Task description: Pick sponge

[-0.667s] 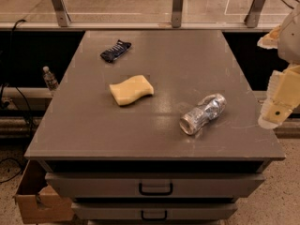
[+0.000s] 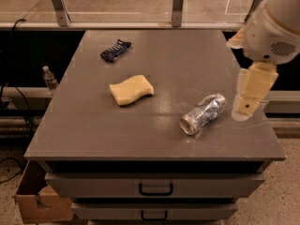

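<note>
The sponge point(image 2: 131, 89) is a pale yellow foam block with wavy edges. It lies flat on the grey table top point(image 2: 93, 130), a little left of the middle. My gripper point(image 2: 246, 108) hangs from the white arm point(image 2: 272, 27) over the table's right edge. It is well to the right of the sponge and just right of the crushed silvery can point(image 2: 203, 114). It holds nothing that I can see.
A small dark blue wrapper point(image 2: 115, 50) lies at the back left of the table. Drawers with handles point(image 2: 155, 188) are under the table top. A plastic bottle point(image 2: 49, 78) stands beyond the table's left edge, and a cardboard box point(image 2: 40, 203) stands on the floor at the left. A railing runs behind the table.
The arm and gripper have moved left, in over the table's right edge and closer to the can. The sponge, can and wrapper have not moved.
</note>
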Robot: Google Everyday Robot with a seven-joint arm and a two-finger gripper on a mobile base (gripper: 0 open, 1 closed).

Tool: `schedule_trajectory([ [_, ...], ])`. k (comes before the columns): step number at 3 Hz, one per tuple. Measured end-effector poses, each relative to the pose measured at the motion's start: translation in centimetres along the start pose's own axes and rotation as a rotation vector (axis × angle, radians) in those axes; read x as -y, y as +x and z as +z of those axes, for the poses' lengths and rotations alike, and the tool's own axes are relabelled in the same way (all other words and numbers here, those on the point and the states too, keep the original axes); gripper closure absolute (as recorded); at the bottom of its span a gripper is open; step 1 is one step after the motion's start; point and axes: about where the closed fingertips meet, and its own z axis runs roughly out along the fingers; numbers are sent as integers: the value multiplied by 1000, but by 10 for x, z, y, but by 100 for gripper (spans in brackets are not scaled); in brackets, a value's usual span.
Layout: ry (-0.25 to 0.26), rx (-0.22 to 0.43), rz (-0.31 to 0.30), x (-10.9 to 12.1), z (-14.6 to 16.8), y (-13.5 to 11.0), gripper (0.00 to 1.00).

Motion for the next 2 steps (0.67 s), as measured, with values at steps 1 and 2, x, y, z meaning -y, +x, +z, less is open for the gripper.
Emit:
schedule_trajectory([
  [1, -79, 53, -197, 23, 57, -67, 0],
  [2, -129, 101, -355, 33, 93, -120, 0],
])
